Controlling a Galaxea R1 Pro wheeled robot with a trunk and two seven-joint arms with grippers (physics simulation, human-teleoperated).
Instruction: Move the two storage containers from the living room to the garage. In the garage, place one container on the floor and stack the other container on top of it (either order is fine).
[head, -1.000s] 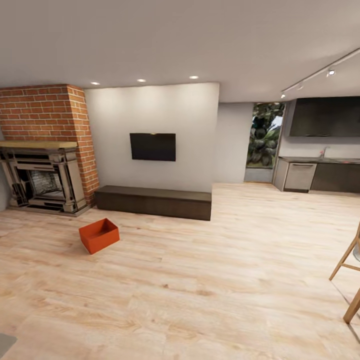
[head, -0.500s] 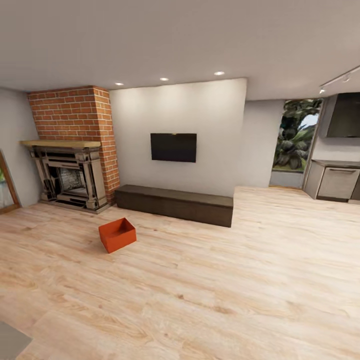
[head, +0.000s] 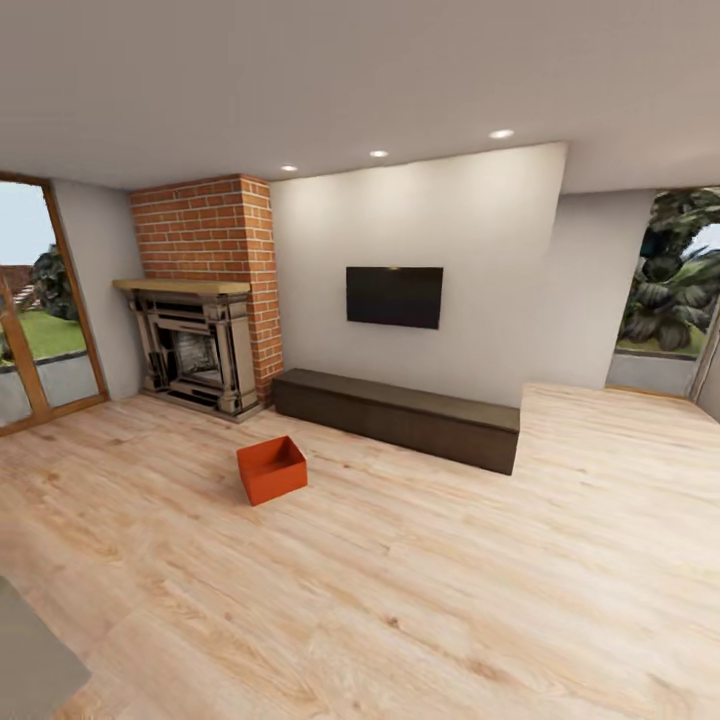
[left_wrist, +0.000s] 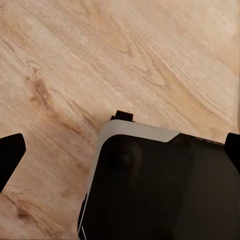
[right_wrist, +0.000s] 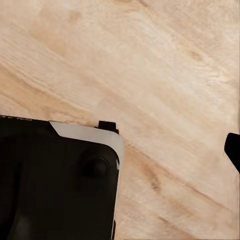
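Note:
One orange-red storage container (head: 272, 468) sits open-topped on the light wood plank floor of the living room, in front of the brick fireplace (head: 205, 300), far ahead of me. In the left wrist view my left gripper (left_wrist: 121, 152) is open, its black fingertips (left_wrist: 10, 155) at the picture's two edges, with nothing between them. Below it are wood planks and my dark base (left_wrist: 160, 190). My right gripper (right_wrist: 120, 150) also hangs over the planks, one black fingertip (right_wrist: 233, 150) far out at the edge, holding nothing.
A long low dark bench (head: 400, 418) runs along the white wall under the TV (head: 394, 296). A glass door (head: 40, 330) with a wood frame is at the left, a window (head: 670, 290) at the right. Wide bare floor lies between me and the container.
The head view has swung left: the kitchen and wooden stool have left the picture, and the glass door has come in. The container has not moved on the floor.

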